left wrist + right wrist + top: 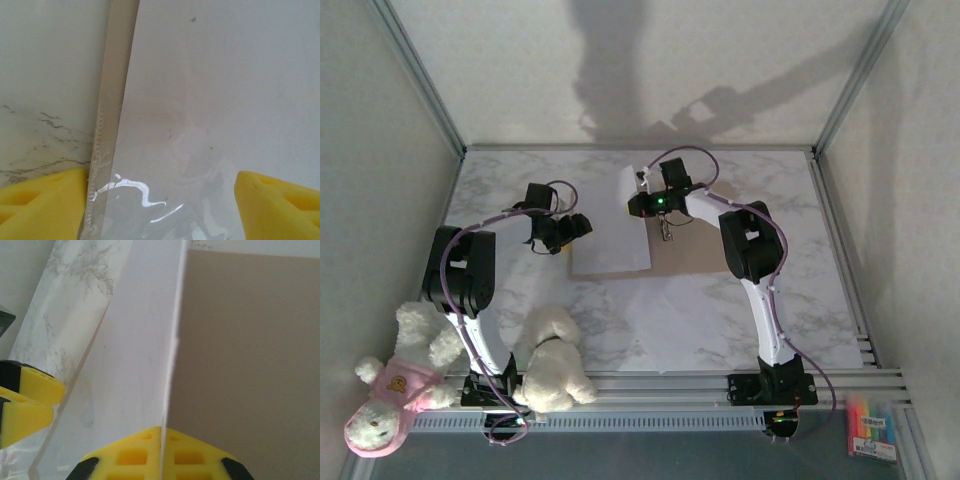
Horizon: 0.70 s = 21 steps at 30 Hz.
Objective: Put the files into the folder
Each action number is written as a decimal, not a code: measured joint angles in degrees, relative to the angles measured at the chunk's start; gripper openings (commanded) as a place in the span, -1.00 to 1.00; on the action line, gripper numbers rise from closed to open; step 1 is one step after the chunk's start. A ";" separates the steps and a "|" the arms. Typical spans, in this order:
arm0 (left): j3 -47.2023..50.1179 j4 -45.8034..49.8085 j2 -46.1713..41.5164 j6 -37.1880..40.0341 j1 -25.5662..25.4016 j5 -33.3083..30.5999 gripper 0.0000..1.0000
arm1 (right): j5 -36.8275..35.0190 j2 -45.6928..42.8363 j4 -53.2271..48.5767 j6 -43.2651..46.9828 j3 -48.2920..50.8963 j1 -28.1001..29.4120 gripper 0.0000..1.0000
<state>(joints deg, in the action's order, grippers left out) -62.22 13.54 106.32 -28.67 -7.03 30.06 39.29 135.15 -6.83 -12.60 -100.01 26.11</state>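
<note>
The tan-brown folder (690,258) lies flat mid-table. A white file sheet (628,225) covers its left part, and the sheet's right edge is lifted. My right gripper (642,190) is shut on that right edge. In the right wrist view the yellow fingertips (161,432) pinch the sheet (135,355) edge-on, with the folder (250,355) to its right. My left gripper (584,225) hovers open at the sheet's left side. In the left wrist view its gripper (160,200) spans the glossy sheet (215,90) without touching it. A tan strip of folder (117,60) shows beside the sheet.
One white plush toy (555,365) and a pink-dressed one (390,395) sit by the left arm's base. A pack of coloured markers (872,425) lies off the table at the front right. Metal frame posts (420,75) and walls bound the marble table (500,190).
</note>
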 measured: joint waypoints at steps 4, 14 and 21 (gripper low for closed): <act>0.00 -0.02 0.00 0.00 0.00 0.00 0.54 | 0.63 0.00 -0.28 0.00 -0.20 -0.59 -0.87; 0.00 0.00 0.02 0.00 0.00 0.02 0.55 | 2.62 0.02 1.86 -2.03 -0.02 -0.44 -0.87; -0.02 0.00 0.02 0.00 0.00 0.00 0.54 | 3.06 0.02 5.68 -5.31 2.47 0.74 -0.87</act>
<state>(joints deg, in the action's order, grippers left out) -62.24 13.54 106.34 -28.67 -7.03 30.06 42.35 135.17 -1.15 -17.91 -97.54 26.85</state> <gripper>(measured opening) 0.773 0.067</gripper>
